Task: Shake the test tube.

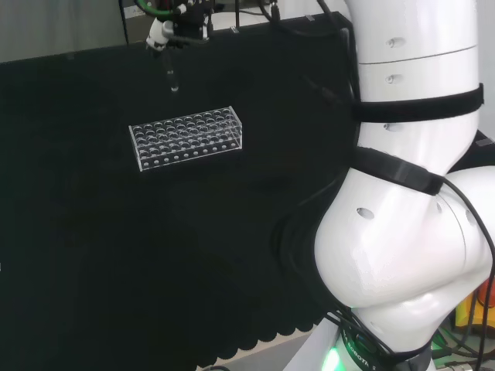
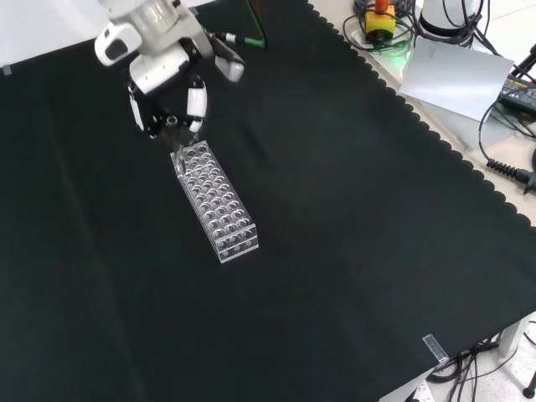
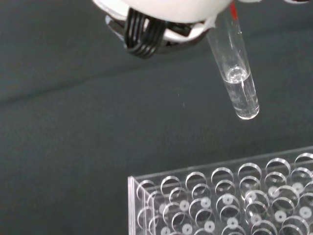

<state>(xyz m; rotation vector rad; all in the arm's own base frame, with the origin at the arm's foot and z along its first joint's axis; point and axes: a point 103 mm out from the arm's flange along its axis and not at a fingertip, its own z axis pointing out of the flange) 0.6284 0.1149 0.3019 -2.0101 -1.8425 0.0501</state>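
Overhead, hand pinches test tube, seemingly part-filled with clear liquid, above rack; no writing legible.

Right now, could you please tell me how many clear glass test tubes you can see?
1. The clear glass test tube, with a little clear liquid at its bottom, hangs from the black and white hand above the clear plastic rack, whose visible holes look empty.

A clear rack of empty holes lies on the black cloth just below the hand in the front view.
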